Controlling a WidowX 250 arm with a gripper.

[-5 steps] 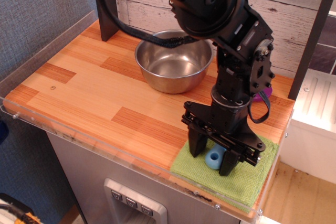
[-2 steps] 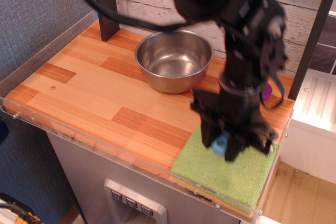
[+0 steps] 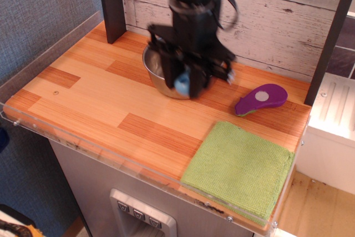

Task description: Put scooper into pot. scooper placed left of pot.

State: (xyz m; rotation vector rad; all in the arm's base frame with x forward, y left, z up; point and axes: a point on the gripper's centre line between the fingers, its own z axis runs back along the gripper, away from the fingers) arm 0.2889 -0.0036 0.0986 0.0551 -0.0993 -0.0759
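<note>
My gripper (image 3: 186, 81) hangs over the front part of the shiny steel pot (image 3: 157, 70) at the back middle of the wooden counter. Its black fingers are shut on the scooper (image 3: 183, 84), whose light-blue handle shows between them, lifted above the pot's front rim. The arm and gripper hide most of the pot; only its left wall and a piece of rim show. The scooper's grey cup head is hidden.
A purple oval tool with a white dot (image 3: 260, 99) lies right of the pot. A green cloth (image 3: 239, 167) covers the front right corner. A dark post (image 3: 111, 4) stands at the back left. A clear plastic rim (image 3: 83, 151) runs along the counter's edges.
My gripper closed on the scooper on the green cloth, lifted it, and moved it back and left to above the pot. The purple tool is now uncovered.
</note>
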